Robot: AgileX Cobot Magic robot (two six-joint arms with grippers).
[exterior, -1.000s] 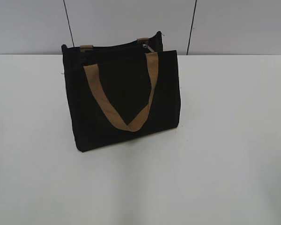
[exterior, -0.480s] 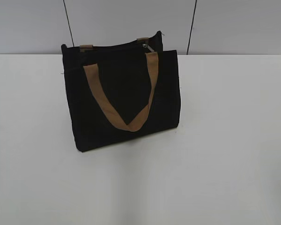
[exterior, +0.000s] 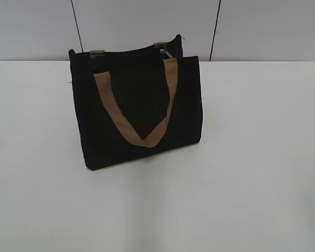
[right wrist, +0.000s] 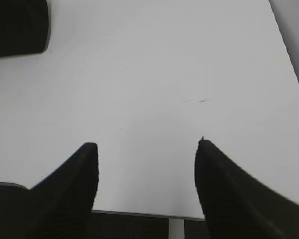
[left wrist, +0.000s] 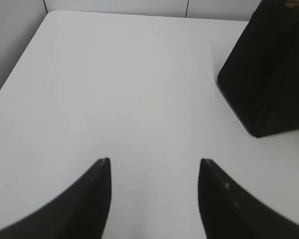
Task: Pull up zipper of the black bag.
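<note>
The black bag (exterior: 139, 107) is seen standing upright on the white table (exterior: 252, 157), left of centre and toward the far edge, with one tan strap handle (exterior: 139, 105) draped in a V down its front panel. The zipper (exterior: 165, 52) is found along the top edge, its small silver pull showing near the right end, beside a strap end. The left gripper (left wrist: 154, 167) and right gripper (right wrist: 147, 149) are each held wide apart over bare table, nothing being gripped, well apart from the bag.
</note>
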